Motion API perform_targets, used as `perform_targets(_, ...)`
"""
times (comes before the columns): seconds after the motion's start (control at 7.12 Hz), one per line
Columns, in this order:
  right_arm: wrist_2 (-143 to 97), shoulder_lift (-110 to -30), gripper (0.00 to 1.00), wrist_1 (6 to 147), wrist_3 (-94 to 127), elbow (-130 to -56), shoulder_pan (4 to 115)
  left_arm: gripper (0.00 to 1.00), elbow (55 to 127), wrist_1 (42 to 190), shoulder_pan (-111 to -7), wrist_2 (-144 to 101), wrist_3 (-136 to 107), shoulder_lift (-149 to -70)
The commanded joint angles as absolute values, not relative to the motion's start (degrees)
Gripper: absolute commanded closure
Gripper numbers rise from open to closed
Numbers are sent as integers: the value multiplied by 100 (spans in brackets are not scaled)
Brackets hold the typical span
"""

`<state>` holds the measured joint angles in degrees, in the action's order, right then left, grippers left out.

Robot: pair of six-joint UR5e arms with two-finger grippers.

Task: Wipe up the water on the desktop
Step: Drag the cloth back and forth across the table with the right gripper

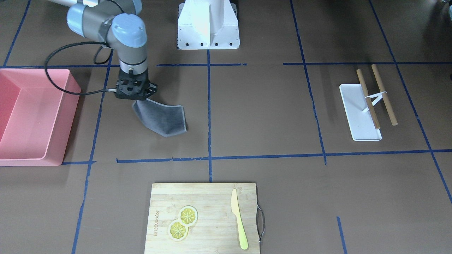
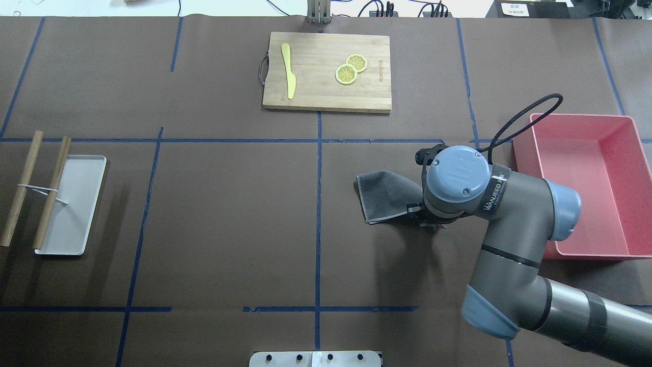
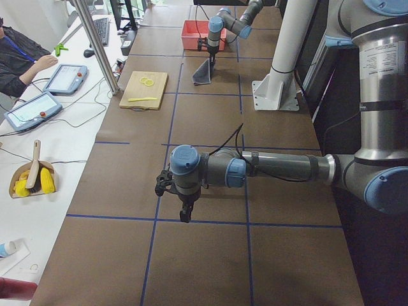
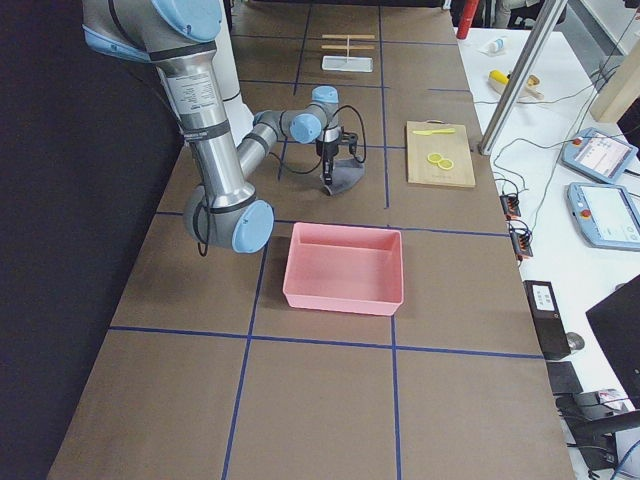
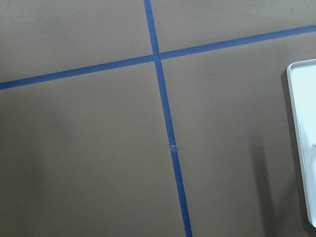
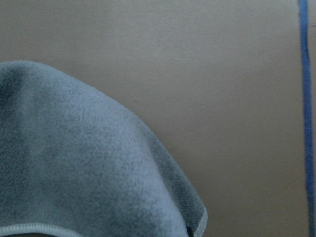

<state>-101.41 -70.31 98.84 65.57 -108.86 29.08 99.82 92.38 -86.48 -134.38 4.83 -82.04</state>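
The desktop (image 1: 265, 116) is matte brown with blue tape lines; I see no water on it. My right gripper (image 1: 136, 100) is shut on a grey cloth (image 1: 162, 118), which hangs from it and trails on the desktop beside the pink bin. The cloth fills the lower left of the right wrist view (image 6: 74, 163) and shows in the overhead view (image 2: 384, 196). My left gripper (image 3: 184, 215) shows only in the exterior left view, low over the desktop; I cannot tell whether it is open or shut.
A pink bin (image 1: 69, 116) stands close to the right arm. A bamboo cutting board (image 1: 212, 197) carries lemon slices (image 1: 183, 220) and a yellow knife (image 1: 239, 218). A white tray (image 1: 356, 109) with two wooden sticks (image 1: 383, 95) lies on the robot's left side.
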Motion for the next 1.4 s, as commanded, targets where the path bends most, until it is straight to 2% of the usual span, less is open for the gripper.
perform_targets(0.0, -10099, -8046, 100, 9985, 5787, -11449, 3146, 0, 9984, 9237, -8648, -13438, 475, -8191)
perform_targets(0.28, -10116, -7746, 100, 9958, 5809, -11409, 3112, 0, 9993, 9246, -8648, -13438, -49, -8165)
perform_targets(0.7, -10134, -5623, 100, 9949, 7141, -10041, 2682, 0, 9984, 9264, -8648, -13438, -114, -8165)
perform_targets(0.84, -10134, -5242, 100, 9958, 7572, -9941, 2498, 0, 9993, 9264, -8648, -13447, -114, -8165)
perform_targets(1.12, -10108, -4302, 100, 9915, 8206, -9258, 2242, 0, 9967, 9264, -8648, -13447, -114, -8200)
perform_targets(1.26, -10099, -4228, 100, 9653, 8339, -9177, 2206, 0, 9975, 9264, -8648, -13447, -114, -8200)
